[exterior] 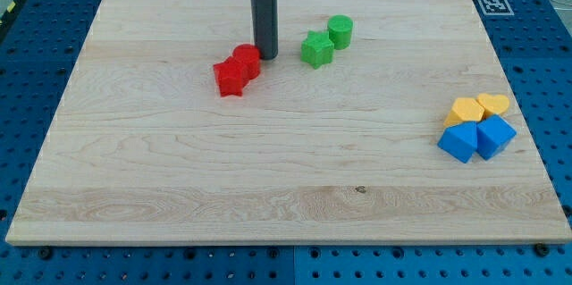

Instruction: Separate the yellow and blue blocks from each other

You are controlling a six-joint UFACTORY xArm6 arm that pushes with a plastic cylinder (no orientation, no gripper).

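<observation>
My tool, a bare rod with no jaws and nothing held, has its tip (266, 56) on the surface (179, 187), touching the red cylinder (248, 59) beside the red star (231, 79). Far right, two yellow blocks (477, 107) touch two blue blocks (476, 138). They look light, rigid and easy to slide; I judge the seam between the colours the best place to push.

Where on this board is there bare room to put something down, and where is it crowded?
Bare: the whole lower half of the wooden board, and its left side. Crowded: the right edge, where two yellow blocks and two blue blocks cluster, and top centre, where my tip sits beside the red blocks, with two green blocks nearby.
</observation>
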